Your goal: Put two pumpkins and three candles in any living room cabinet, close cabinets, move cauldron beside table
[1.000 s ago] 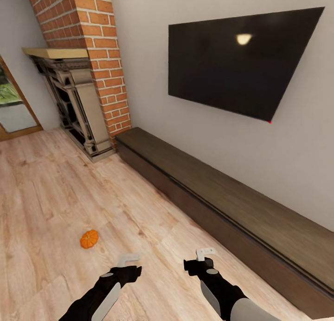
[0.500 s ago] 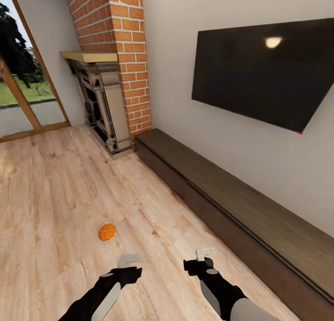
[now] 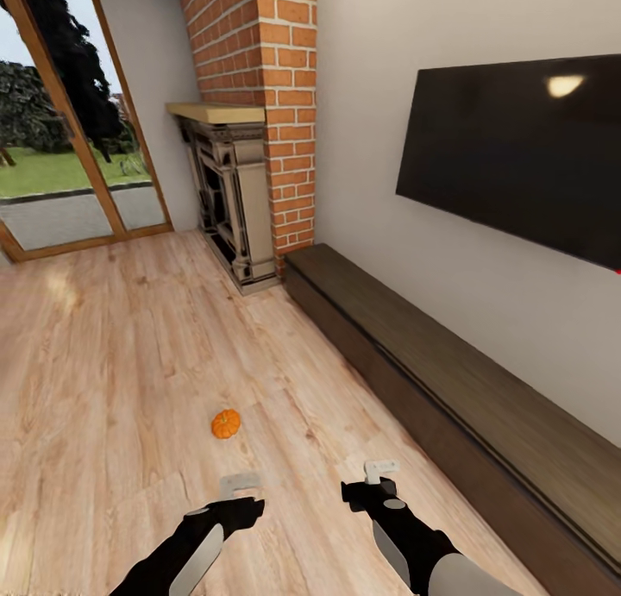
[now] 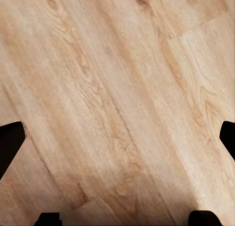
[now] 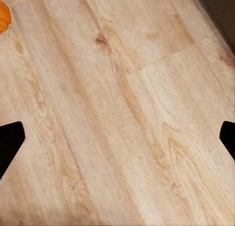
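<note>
Head view: one pumpkin [image 3: 226, 423] lies alone on the plank floor [image 3: 112, 354], lower centre-left of the frame, just above the left gripper [image 3: 241, 485]. The right gripper [image 3: 381, 469] is at lower centre-right. Both grippers hang over bare floor holding nothing; in the wrist views the dark fingertips sit at opposite frame edges, so both stand spread apart. In the right wrist view the pumpkin [image 5: 3, 16] appears at the upper-left corner.

The cabinet [image 3: 448, 380] runs from frame centre to the lower-right corner, along the wall under the TV [image 3: 517, 156]; its fronts look shut. The fireplace [image 3: 231, 199] stands at its far end, upper centre.

Step in hand, by judgement: approaching the pumpkin to pick it up. The next move calls for a short advance and a reach down, probably with the left arm.

Floor around the pumpkin is open on all sides; the cabinet's front edge bounds the right.
</note>
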